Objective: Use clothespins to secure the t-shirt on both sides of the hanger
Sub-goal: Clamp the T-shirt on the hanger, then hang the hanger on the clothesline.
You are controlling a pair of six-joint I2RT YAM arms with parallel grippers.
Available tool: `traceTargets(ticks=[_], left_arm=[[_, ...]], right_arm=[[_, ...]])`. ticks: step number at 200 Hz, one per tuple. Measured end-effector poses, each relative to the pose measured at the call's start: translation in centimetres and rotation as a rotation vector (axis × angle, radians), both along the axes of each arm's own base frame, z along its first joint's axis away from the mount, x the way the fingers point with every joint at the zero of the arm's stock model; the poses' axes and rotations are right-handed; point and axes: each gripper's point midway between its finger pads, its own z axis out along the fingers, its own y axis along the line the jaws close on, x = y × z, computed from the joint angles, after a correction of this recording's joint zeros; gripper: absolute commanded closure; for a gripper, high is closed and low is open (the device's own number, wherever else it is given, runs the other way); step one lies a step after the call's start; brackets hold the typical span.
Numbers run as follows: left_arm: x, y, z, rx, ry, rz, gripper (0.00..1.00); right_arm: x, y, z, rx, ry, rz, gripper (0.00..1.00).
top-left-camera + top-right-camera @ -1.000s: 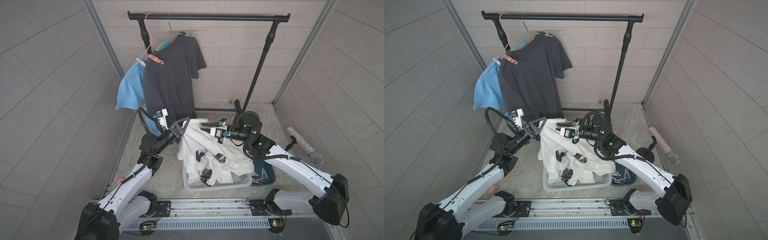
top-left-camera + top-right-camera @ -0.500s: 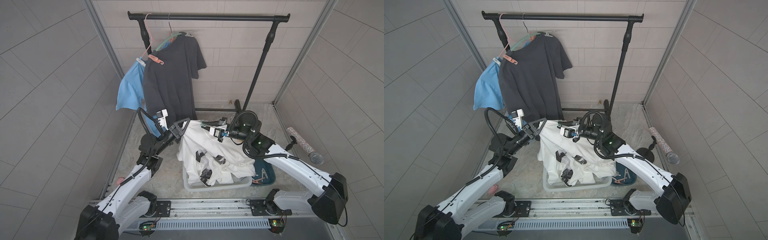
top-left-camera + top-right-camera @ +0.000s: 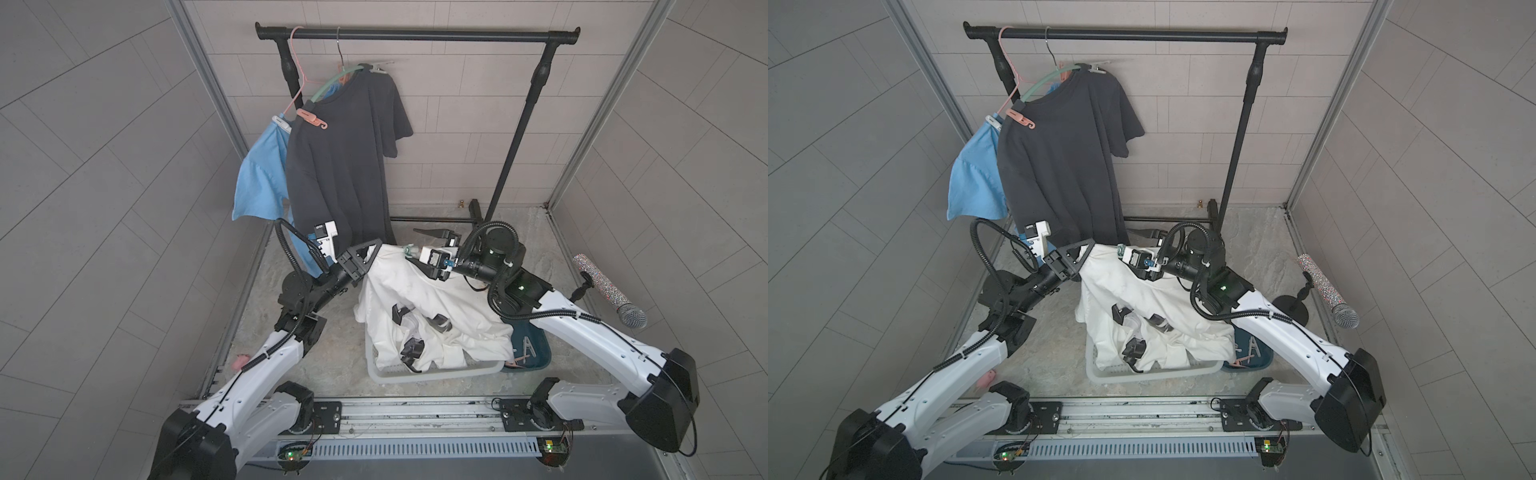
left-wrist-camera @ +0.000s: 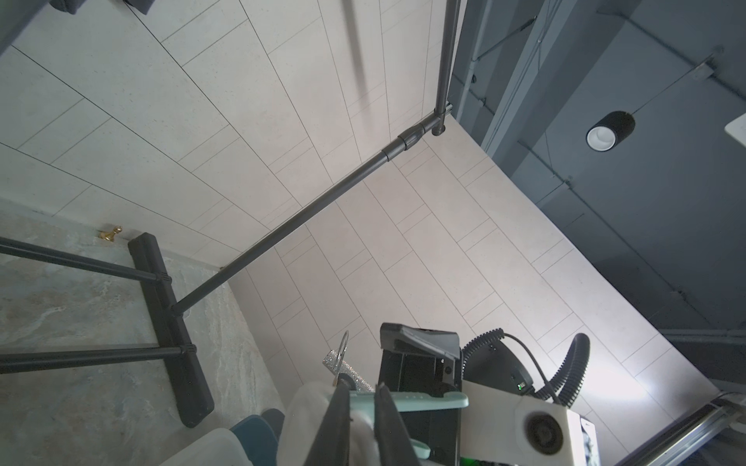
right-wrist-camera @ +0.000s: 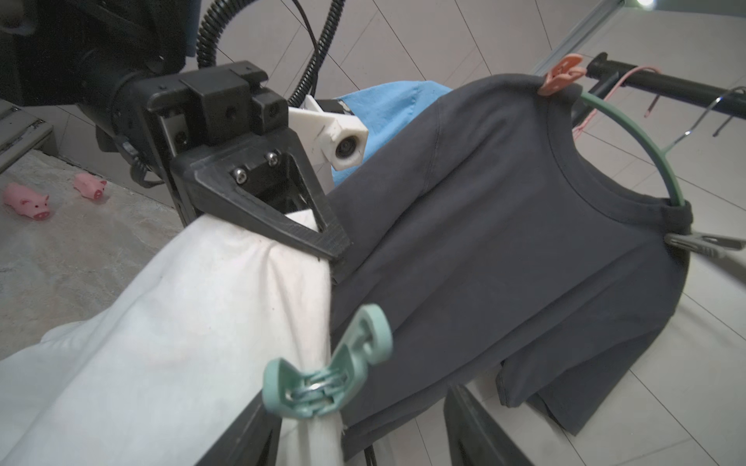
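Observation:
A white t-shirt (image 3: pixel 424 299) is lifted out of a basket, its top edge stretched between my two grippers. My left gripper (image 3: pixel 376 249) (image 4: pixel 361 389) is shut on a fold of that white cloth. A metal hanger hook (image 4: pixel 343 355) pokes out beside the left fingers; the rest of the hanger is hidden under the cloth. A mint green clothespin (image 5: pixel 327 375) (image 3: pixel 409 249) is clipped on the shirt's edge. My right gripper (image 5: pixel 359 435) (image 3: pixel 417 251) is open, one finger on each side of the pin and not touching it.
A dark t-shirt (image 3: pixel 345 158), pinned with a coral clothespin (image 3: pixel 311 118), and a blue one (image 3: pixel 259 178) hang on the black rack (image 3: pixel 415 35). On the floor are a white basket (image 3: pixel 436 370), a dark tray (image 3: pixel 536 353) holding clothespins, and a microphone (image 3: pixel 609 291) at the right.
My right gripper has opened and let go of the mint clothespin, which stays clipped on the white t-shirt. The left gripper keeps its hold and has not moved.

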Motion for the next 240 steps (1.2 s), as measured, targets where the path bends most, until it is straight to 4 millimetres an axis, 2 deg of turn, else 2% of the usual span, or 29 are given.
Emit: traceTargets(ticks=[13, 24, 42, 59, 83, 93, 106, 127, 144, 190, 211, 240], left_arm=[[-0.4, 0.2, 0.0, 0.033, -0.015, 0.018, 1.0], [-0.7, 0.5, -0.1, 0.068, -0.028, 0.041, 1.0], [-1.2, 1.0, 0.1, 0.128, -0.055, 0.077, 1.0], [-1.8, 1.6, 0.4, 0.177, -0.087, 0.113, 1.0], [-2.6, 2.3, 0.8, 0.224, -0.134, 0.152, 1.0], [-2.8, 2.5, 1.0, 0.232, -0.143, 0.163, 1.0], [-2.9, 2.6, 1.0, 0.24, -0.153, 0.173, 1.0], [-2.8, 2.6, 1.0, 0.248, -0.157, 0.179, 1.0], [-2.8, 2.7, 1.0, 0.248, -0.158, 0.181, 1.0], [-2.8, 2.7, 1.0, 0.247, -0.157, 0.18, 1.0], [-2.9, 2.7, 1.1, 0.245, -0.161, 0.181, 1.0], [-3.0, 2.7, 1.2, 0.243, -0.165, 0.181, 1.0]], right_arm=[[-1.1, -1.2, 1.0, 0.02, 0.02, -0.021, 0.29], [-2.5, -2.7, 2.6, 0.069, 0.04, -0.044, 0.31], [-4.4, -5.9, 5.4, 0.211, 0.11, -0.117, 0.43], [-5.0, -9.7, 7.3, 0.369, 0.223, -0.249, 0.53], [-5.0, -14.8, 7.4, 0.501, 0.351, -0.474, 0.52], [-4.8, -16.3, 6.6, 0.525, 0.396, -0.548, 0.52], [-4.5, -17.4, 4.6, 0.526, 0.466, -0.63, 0.51], [-3.5, -17.1, 0.2, 0.476, 0.592, -0.701, 0.5], [-2.3, -16.0, -3.5, 0.416, 0.698, -0.74, 0.5], [-0.1, -12.8, -11.4, 0.32, 0.903, -0.775, 0.51], [0.7, -12.1, -12.8, 0.333, 0.944, -0.785, 0.52], [2.3, -11.2, -12.9, 0.399, 0.943, -0.788, 0.52]])
